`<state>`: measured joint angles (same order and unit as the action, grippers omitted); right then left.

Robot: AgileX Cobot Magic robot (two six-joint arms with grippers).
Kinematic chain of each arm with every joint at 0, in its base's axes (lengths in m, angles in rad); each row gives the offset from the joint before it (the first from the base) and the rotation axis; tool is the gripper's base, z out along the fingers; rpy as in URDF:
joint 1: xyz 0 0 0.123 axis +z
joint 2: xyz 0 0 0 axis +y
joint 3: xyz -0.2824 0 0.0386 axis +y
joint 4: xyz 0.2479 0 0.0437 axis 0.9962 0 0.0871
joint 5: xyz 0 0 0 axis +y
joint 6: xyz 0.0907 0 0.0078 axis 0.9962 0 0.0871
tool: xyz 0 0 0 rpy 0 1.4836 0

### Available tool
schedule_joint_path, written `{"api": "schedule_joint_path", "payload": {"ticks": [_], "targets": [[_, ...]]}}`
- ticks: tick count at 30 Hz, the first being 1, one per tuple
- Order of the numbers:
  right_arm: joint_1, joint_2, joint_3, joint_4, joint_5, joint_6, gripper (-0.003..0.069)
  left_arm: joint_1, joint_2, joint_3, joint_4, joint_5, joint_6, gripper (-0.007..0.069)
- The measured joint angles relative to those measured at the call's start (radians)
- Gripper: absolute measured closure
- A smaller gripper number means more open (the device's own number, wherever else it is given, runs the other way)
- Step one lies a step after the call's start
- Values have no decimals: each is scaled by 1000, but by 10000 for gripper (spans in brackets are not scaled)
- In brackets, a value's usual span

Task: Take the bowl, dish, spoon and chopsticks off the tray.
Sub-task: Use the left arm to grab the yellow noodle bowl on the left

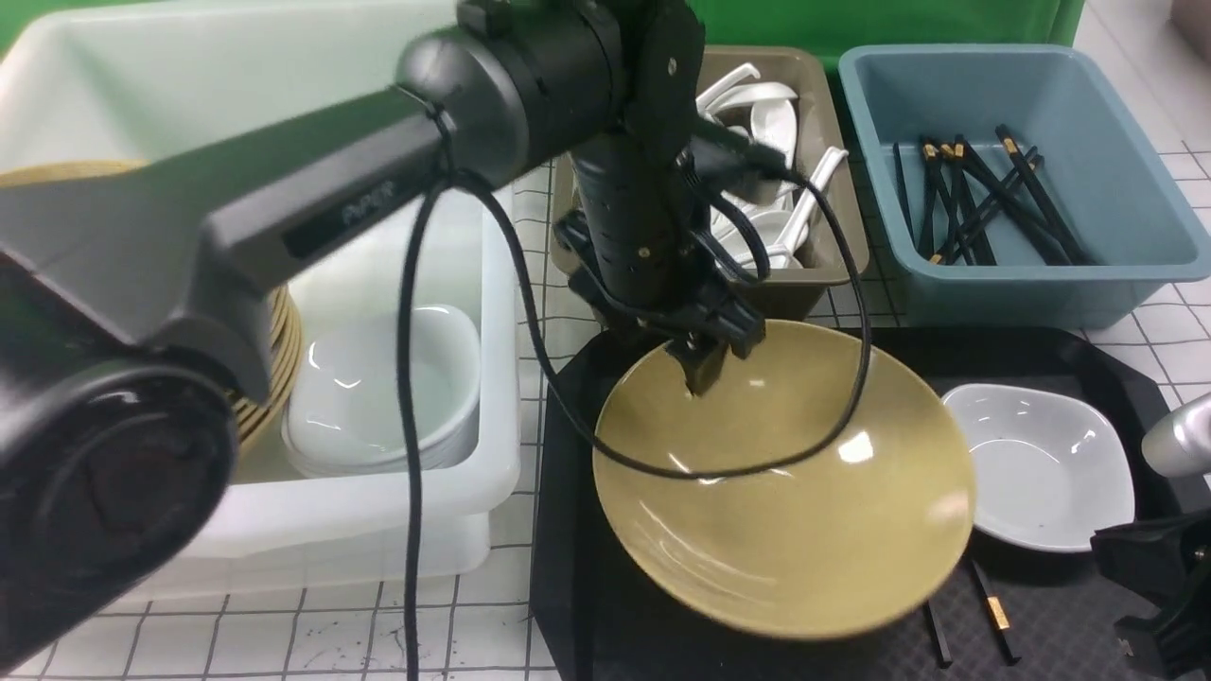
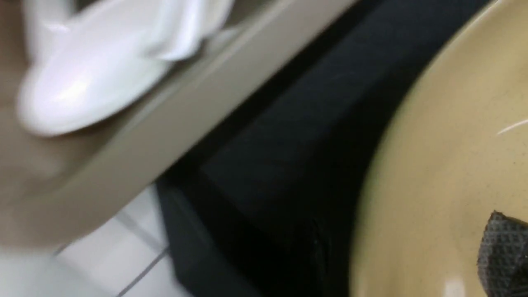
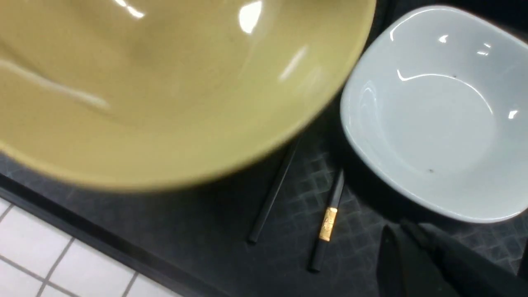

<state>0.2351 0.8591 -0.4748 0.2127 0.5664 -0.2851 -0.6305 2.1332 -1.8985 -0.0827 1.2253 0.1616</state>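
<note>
One black tray (image 1: 1031, 357), gridded tabletop (image 1: 312, 636), perhaps tiled

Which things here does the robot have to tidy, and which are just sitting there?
To tidy: yellow bowl, white dish, chopsticks, all on the black tray.
Just sitting: white tub, brown tub of spoons, blue tub.

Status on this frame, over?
Left tool at far rim of bowl, grip unclear. Right tool shut, empty. Chopsticks partly under bowl, dish on tray.
</note>
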Motion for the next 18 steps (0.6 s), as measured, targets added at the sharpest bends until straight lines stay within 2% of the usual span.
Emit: {"api": "schedule_joint_path", "payload": {"ticks": [3,5,6,7,8,11,13,18], "targets": [[0,0,0,0,0,0,610,0,52,0,-10,0,33,181],[0,0,0,0,0,0,610,0,80,0,-13,0,52,251],[0,0,0,0,0,0,610,0,89,0,-19,0,59,295],[0,0,0,0,0,0,610,0,93,-1,-43,2,77,393],[0,0,0,0,0,0,610,2,80,-8,-75,5,89,457],[0,0,0,0,0,0,610,1,32,-28,-120,22,116,582],[0,0,0,0,0,0,610,0,-2,-36,-126,16,133,612],[0,0,0,0,0,1,610,48,-166,-40,-158,19,194,619]]}}
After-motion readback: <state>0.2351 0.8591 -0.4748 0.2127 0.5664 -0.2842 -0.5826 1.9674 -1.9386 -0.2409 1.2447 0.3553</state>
